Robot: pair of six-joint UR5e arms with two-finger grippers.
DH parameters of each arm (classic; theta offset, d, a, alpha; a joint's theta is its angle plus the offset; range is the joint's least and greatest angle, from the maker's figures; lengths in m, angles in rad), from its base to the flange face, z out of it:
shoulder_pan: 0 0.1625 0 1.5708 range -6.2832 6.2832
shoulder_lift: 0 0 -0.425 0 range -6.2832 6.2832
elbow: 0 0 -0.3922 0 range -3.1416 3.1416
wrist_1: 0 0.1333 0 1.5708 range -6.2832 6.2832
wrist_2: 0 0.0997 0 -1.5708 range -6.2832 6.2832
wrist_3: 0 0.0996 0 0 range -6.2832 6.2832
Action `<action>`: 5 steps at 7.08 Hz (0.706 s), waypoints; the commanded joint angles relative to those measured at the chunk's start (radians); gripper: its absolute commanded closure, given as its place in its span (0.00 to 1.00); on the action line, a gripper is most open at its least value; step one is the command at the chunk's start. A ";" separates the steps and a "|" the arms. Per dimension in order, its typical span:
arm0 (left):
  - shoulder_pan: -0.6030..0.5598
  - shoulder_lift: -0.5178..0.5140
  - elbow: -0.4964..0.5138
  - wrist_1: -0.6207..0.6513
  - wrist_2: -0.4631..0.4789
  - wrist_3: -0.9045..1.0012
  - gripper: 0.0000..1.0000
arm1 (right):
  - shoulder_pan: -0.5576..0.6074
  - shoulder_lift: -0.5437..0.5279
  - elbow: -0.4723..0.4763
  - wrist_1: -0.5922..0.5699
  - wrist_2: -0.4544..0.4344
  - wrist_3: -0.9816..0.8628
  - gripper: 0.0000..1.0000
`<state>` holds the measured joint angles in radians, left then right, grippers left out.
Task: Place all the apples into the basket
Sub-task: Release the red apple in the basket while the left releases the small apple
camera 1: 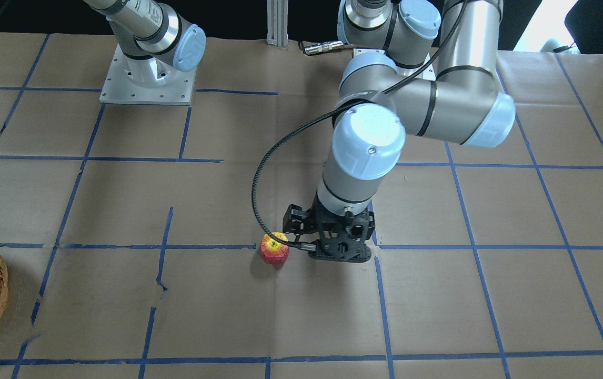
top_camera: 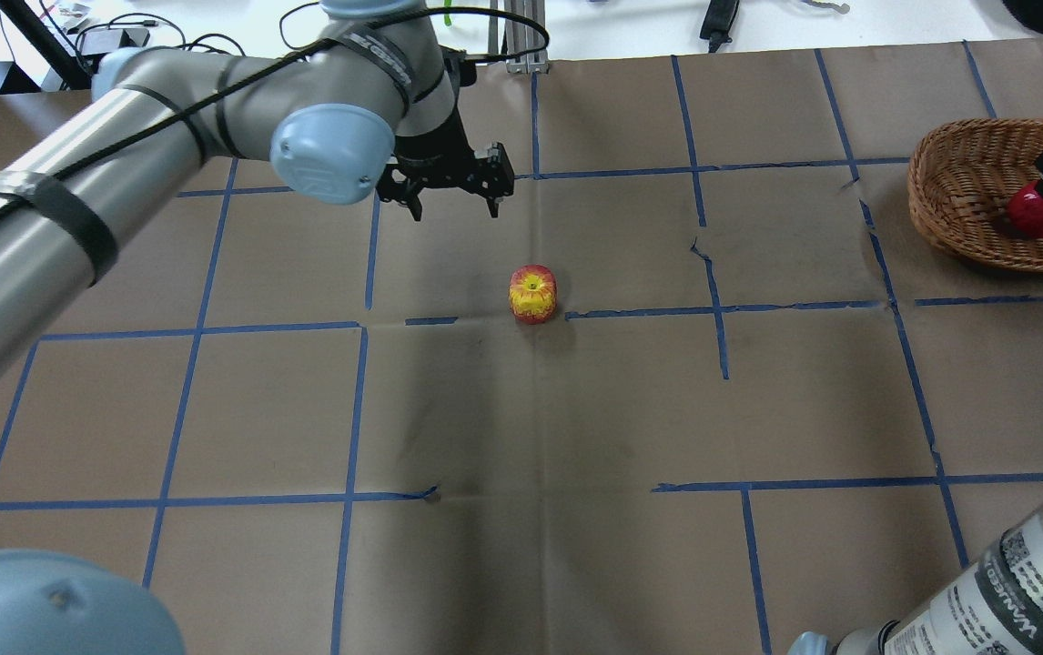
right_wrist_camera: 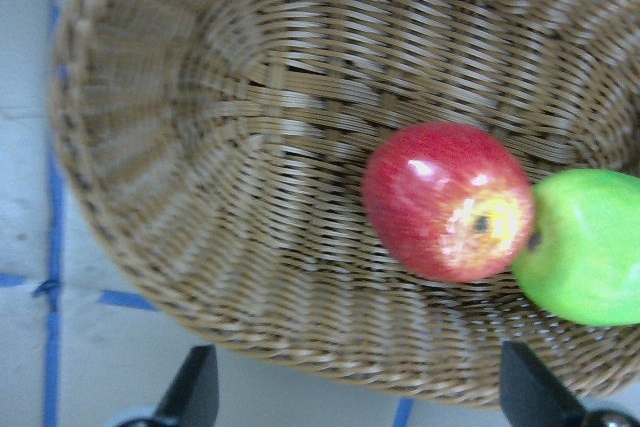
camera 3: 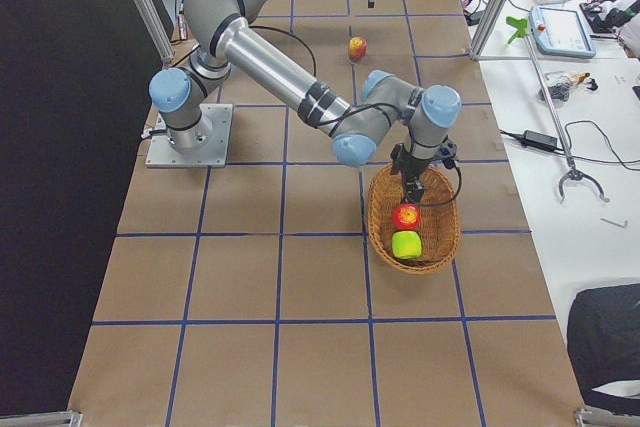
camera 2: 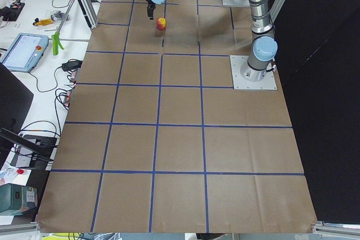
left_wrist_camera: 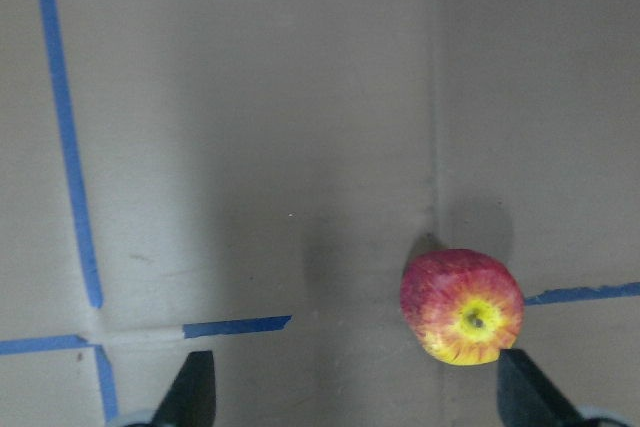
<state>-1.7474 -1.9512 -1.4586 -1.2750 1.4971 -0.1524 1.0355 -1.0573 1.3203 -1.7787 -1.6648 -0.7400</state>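
Observation:
A red apple with yellow patches point(top_camera: 532, 294) stands on the brown paper table; it also shows in the left wrist view point(left_wrist_camera: 462, 307). My left gripper point(top_camera: 453, 215) is open and empty, hovering above the table beside this apple; in its wrist view point(left_wrist_camera: 360, 392) the apple lies just inside the right fingertip point(left_wrist_camera: 525, 392). The wicker basket point(top_camera: 967, 200) stands at the far right and holds a deep red apple point(right_wrist_camera: 448, 202) touching a lime green apple point(right_wrist_camera: 585, 247). My right gripper point(right_wrist_camera: 362, 392) is open and empty, hanging over the basket.
The right arm's base plate point(camera 1: 148, 79) is bolted to the table near the robot. A black cable point(camera 1: 259, 179) loops from the left wrist close to the apple. A side bench with a tablet point(camera 2: 25, 49) and cables runs along the far table edge.

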 commanded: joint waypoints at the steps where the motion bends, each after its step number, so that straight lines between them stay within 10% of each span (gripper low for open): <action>1: 0.093 0.174 -0.020 -0.142 0.011 0.005 0.01 | 0.201 -0.075 0.000 0.126 0.014 0.224 0.00; 5: 0.134 0.405 -0.119 -0.297 0.087 0.008 0.01 | 0.654 -0.038 -0.004 0.076 0.096 0.933 0.02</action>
<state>-1.6176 -1.6035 -1.5264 -1.5526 1.5735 -0.1454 1.5783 -1.1188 1.3178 -1.6789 -1.6243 0.0114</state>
